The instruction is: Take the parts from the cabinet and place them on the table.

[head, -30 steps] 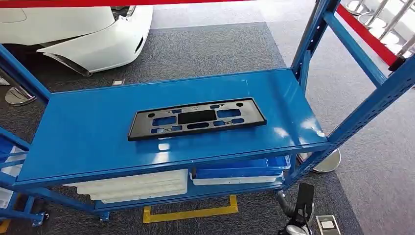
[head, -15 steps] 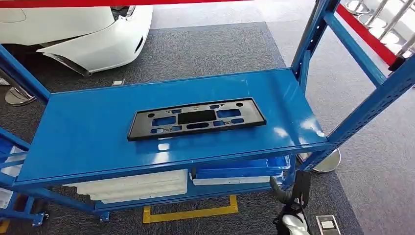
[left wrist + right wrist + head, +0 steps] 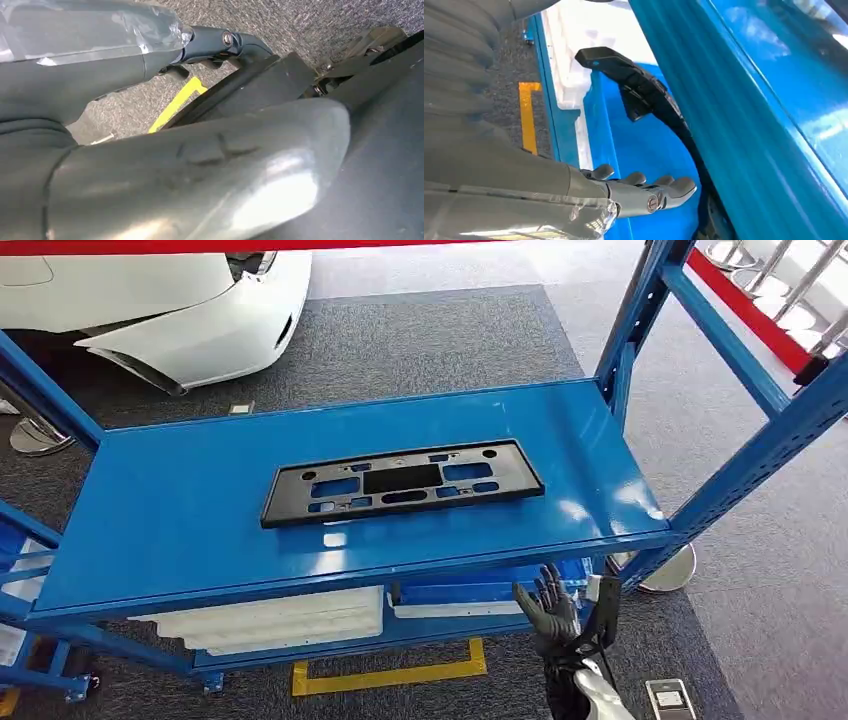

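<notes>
Head view: right hand (image 3: 556,612) raised, fingers spread, empty, just below shelf (image 3: 180,510) near edge, right end. Black part (image 3: 402,482) flat mid-shelf, bare blue all round. Right wrist view: fingers (image 3: 659,189) apart beside lower blue bin (image 3: 644,150). Left hand (image 3: 150,50): state unclear.

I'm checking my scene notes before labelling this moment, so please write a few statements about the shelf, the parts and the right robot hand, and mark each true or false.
1. A black plate frame lies flat on the top shelf. True.
2. The right robot hand grips the black plate frame. False: it is below the shelf's front edge, apart from the frame and holding nothing.
3. White trays sit on the lower shelf. True.
4. The floor marking under the rack is red. False: it is yellow.
5. A white car stands beyond the rack. True.
</notes>
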